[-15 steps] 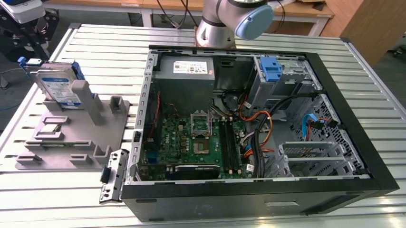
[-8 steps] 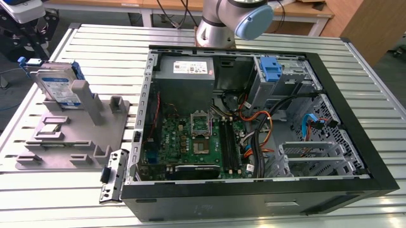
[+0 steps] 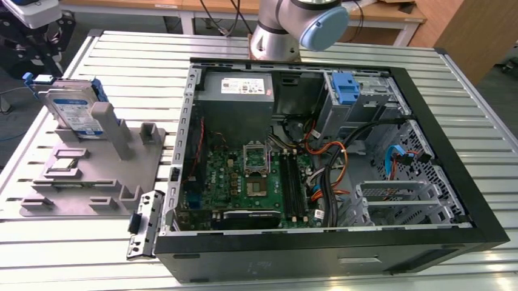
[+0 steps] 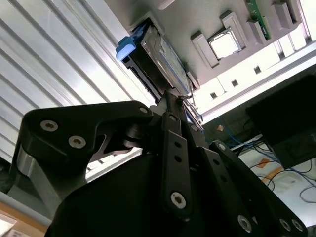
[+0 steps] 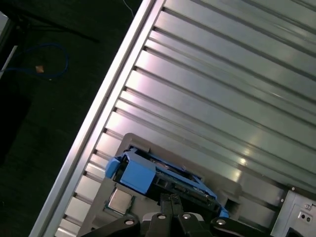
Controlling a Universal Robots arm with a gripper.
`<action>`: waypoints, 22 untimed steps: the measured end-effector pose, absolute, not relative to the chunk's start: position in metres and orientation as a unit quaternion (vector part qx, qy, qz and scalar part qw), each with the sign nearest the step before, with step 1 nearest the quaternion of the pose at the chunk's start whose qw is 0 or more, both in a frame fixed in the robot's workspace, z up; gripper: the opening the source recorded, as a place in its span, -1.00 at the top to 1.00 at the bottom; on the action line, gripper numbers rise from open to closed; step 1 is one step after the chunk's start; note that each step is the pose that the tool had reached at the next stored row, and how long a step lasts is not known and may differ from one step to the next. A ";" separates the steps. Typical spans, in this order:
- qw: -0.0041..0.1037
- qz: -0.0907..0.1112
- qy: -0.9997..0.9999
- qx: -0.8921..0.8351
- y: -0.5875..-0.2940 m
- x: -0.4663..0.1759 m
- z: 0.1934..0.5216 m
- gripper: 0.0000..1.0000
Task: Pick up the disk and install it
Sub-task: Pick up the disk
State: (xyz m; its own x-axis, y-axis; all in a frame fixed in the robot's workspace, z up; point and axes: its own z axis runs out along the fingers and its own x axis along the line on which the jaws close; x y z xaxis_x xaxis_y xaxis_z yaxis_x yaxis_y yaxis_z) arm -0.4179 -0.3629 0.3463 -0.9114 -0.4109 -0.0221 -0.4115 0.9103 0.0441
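While the disk [image 3: 71, 109] stood on edge in the grey fixture [image 3: 97, 176] toward the exterior view's left of the table [image 3: 81, 254], that view showed the black jaws hanging close above the disk's far corner. They were well apart from the open computer case [image 3: 324, 257] on the exterior view's right, where a blue latch [image 3: 346, 91] sat at the far side.

In the second wrist view the jaws looked drawn together. Their tips were just short of the disk's [image 4: 158, 54] blue-railed edge, and contact could not be made out.

In the first wrist view the disk [image 5: 173, 180] lay directly beyond the closed tips, seated in the fixture.

The step in hand appeared to be the pick-up, with nothing yet held. A grasp would seemingly call for the jaws to part enough to straddle the disk and descend squarely, since a fixture post [image 3: 101, 121] stood just beside it.
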 end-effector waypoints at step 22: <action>0.001 0.025 0.916 -0.400 -0.363 -0.418 0.344 0.80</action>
State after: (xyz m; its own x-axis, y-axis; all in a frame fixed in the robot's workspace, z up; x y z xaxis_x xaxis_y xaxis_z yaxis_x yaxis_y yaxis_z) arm -0.4178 -0.3629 0.3442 -0.6794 -0.7335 -0.0221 -0.7336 0.6782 0.0440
